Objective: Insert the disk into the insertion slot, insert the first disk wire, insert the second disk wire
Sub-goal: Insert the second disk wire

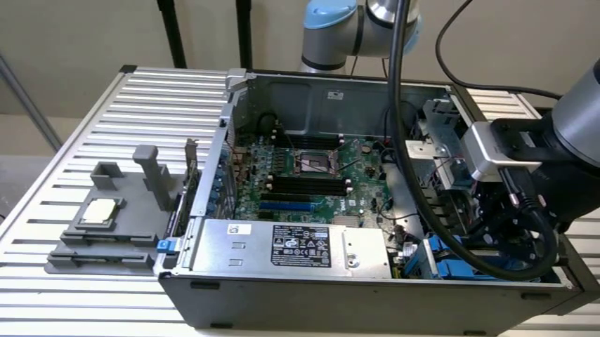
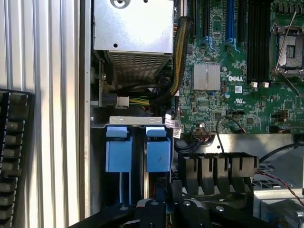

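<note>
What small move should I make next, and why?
Probably opening the gripper to let go. In the wrist view, one blue clip tab lies directly ahead of the gripper, and the gripper is holding still.

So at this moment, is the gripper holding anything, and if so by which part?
Most likely something thin, between the finger pads; by which part cannot be told. The gripper hangs over the blue clip tabs of the drive bay inside the computer case, and no disk shows by it.

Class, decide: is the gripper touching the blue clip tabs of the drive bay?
Cannot tell. In the wrist view the gripper overlaps the blue clip tabs, with neither contact nor gap plain.
</note>
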